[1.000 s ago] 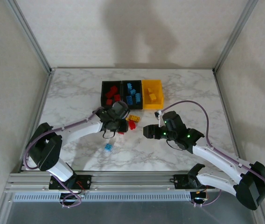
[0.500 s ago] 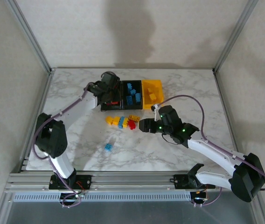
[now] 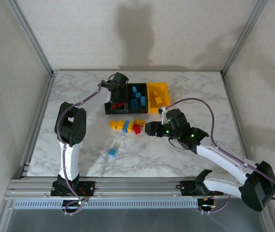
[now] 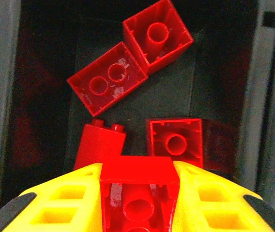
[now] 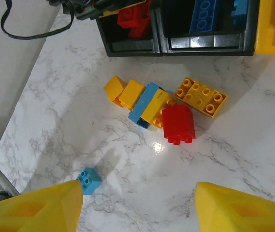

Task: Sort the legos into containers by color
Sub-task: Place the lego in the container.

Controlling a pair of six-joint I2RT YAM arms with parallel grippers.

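1. Marble-patterned bench (image 3: 200, 87) enclosed by pale walls, with three joined bins at its far side.
2. Left jaws: set narrowly, clamped on a red brick (image 4: 138, 186). They hold it above the left black bin (image 4: 7, 96), which contains further red bricks.
3. Right jaws: standing well apart, holding nothing, touching nothing, poised above the loose bricks (image 5: 152, 108) on the bench near the bins.
4. Small blue brick (image 5: 89, 180) lies apart from that cluster.

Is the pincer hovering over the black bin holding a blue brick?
No, the left pincer grips a red brick above the black bin, which already holds other red bricks.
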